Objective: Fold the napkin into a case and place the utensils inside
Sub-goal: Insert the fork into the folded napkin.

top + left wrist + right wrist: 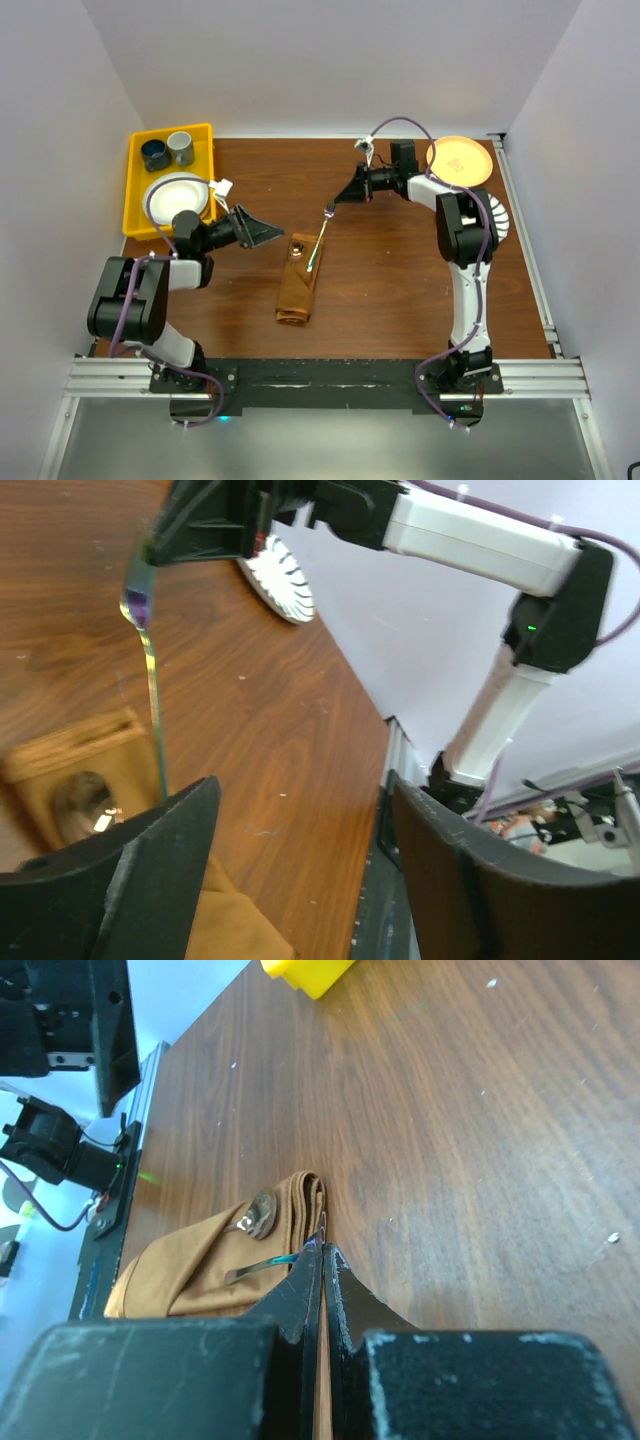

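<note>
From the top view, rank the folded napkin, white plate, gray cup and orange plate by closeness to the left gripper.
1. Folded napkin, just right of the left gripper.
2. White plate, in the yellow tray.
3. Gray cup, at the tray's far end.
4. Orange plate, far right corner.

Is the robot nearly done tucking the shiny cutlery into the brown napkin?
Nearly! Done: the napkin is folded into a case, and a spoon peeks from its top. In hand: the right gripper is shut on another utensil, whose lower end is at the case's opening. The left gripper is open beside the case. Left: slide that utensil in and let go.
</note>
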`<state>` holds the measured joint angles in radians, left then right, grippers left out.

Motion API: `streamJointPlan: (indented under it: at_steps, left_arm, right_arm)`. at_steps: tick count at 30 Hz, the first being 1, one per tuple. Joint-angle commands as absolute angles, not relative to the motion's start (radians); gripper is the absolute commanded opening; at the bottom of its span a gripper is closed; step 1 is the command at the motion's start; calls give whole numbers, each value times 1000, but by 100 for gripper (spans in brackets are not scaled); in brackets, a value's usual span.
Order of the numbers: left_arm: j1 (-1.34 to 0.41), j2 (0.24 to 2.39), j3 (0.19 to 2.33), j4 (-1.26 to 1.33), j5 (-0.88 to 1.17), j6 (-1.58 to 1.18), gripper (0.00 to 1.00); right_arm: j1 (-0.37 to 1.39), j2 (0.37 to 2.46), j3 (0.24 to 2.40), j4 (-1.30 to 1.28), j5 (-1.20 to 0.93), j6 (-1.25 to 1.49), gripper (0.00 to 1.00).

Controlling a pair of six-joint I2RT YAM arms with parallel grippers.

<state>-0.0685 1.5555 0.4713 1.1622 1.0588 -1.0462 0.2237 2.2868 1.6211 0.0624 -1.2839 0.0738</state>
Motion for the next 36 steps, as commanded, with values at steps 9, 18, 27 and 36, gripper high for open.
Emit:
streamJointPlan:
  at_steps: [9, 18, 27, 36]
  left_arm:
    - [-97, 1716, 860, 343, 876, -375, 29]
    - [-202, 1848, 1019, 72, 796, -126, 36]
    - [-233, 1901, 1038, 77, 741, -107, 48]
    - [-242, 1933, 1023, 115, 781, -143, 45]
  right_arm:
    - [238, 2307, 1617, 212, -1327, 204, 0]
    - [238, 2306, 1617, 210, -1319, 206, 0]
    - [245, 2309, 1608, 203, -1319, 199, 0]
    - [249, 2310, 1598, 199, -1318, 198, 0]
